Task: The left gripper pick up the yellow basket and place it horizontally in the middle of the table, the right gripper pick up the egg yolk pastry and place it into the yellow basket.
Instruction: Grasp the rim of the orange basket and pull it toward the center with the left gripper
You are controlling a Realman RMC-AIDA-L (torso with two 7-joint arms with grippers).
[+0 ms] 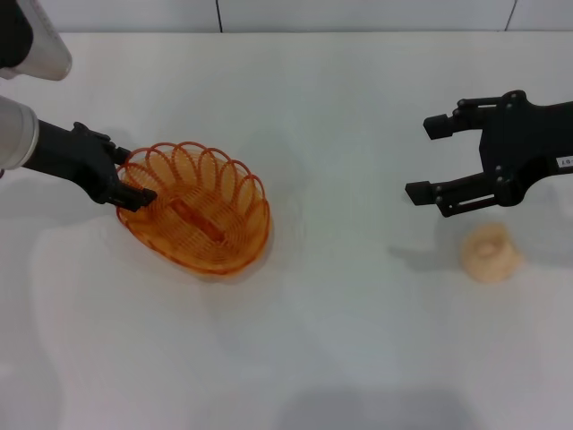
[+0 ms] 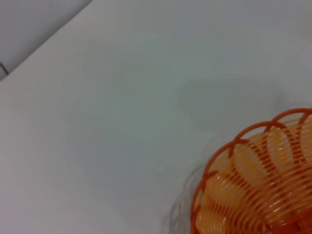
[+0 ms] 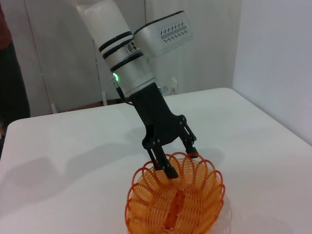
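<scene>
white table [image 1: 340,358]: basket [image 1: 201,215], pastry [image 1: 490,253]

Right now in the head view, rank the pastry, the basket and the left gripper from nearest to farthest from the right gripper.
1. The pastry, just below the open right gripper on the right.
2. The basket, left of centre on the table.
3. The left gripper, at the basket's far left rim.
</scene>
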